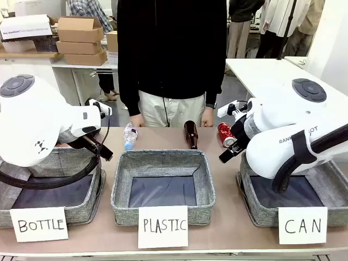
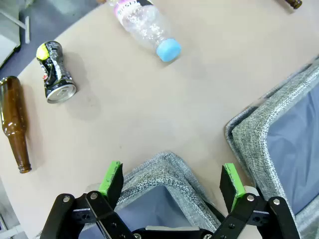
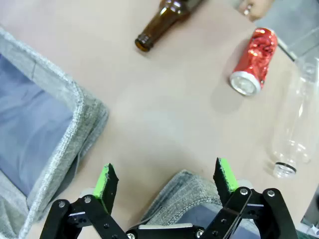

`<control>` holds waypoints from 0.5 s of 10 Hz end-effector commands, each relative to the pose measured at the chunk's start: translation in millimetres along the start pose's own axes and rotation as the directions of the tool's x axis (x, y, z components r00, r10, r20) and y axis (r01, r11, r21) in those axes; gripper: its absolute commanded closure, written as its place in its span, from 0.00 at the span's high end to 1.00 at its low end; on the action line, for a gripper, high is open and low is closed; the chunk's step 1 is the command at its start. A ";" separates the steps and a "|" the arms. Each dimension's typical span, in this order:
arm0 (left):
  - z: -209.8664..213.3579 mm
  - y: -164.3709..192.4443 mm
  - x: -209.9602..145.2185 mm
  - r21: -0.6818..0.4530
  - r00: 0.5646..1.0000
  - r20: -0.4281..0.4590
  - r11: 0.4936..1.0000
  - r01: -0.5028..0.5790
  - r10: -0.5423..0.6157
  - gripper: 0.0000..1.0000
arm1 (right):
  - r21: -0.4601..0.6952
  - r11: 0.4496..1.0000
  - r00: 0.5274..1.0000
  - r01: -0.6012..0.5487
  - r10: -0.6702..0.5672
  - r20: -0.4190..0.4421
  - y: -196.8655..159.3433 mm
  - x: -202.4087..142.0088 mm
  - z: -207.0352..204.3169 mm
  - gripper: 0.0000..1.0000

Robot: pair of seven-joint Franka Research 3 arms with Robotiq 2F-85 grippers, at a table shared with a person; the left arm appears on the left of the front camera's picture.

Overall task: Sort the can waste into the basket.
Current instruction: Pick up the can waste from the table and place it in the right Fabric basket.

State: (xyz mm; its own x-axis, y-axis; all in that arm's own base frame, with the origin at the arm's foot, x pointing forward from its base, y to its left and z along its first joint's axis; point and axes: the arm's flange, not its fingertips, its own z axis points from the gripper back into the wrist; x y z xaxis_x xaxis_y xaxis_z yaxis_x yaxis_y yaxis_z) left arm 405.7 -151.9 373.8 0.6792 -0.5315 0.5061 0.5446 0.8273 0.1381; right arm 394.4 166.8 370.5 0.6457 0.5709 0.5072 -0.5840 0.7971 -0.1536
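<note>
No can is in the CAN basket (image 1: 260,213) yet, at the right end of the bench (image 1: 228,225) behind its lettered card (image 1: 303,225), so the job looks to be at its first step: reaching for a can. The right tool (image 3: 167,177) hangs wide and empty over what seems to be that basket's far corner. The red can (image 3: 254,59) lies on its side on the bare bench farther out, apart from the basket, with its silver end turned toward the tool. A clear plastic bottle (image 3: 294,124) lies just to one side of it and a brown bottle (image 3: 167,22) lies well apart on the other. A person's hand (image 3: 254,7) rests near the far edge. The left tool (image 2: 172,174) is also wide and empty, above a basket corner at the left end. Beyond it the dark can (image 2: 55,72) lies on its side between another brown bottle (image 2: 15,122) and a blue-capped plastic bottle (image 2: 144,27). The red can is likely first: the right tool must go out and down, set its jaws across the can's barrel, keep off the clear bottle, close, then carry it back near.
</note>
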 end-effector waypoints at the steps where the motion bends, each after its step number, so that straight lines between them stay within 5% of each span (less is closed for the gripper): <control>1: 0.0 0.0 0.0 0.000 1.000 0.000 1.000 0.000 0.000 1.00 | 0.000 1.000 1.000 0.000 0.000 0.000 0.0 0.1 0.0 1.00; 5: 0.0 0.0 0.0 0.000 1.000 0.000 1.000 0.000 0.000 1.00 | 0.000 1.000 1.000 0.000 0.000 0.000 0.0 0.1 0.0 1.00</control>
State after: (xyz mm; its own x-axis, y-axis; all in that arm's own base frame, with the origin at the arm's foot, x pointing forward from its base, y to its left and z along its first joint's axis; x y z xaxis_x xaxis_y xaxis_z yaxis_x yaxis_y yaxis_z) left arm 405.8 -151.9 373.9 0.6795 -0.5311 0.5062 0.5442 0.8276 0.1378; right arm 394.4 166.9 370.5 0.6454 0.5713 0.5070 -0.5843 0.7968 -0.1541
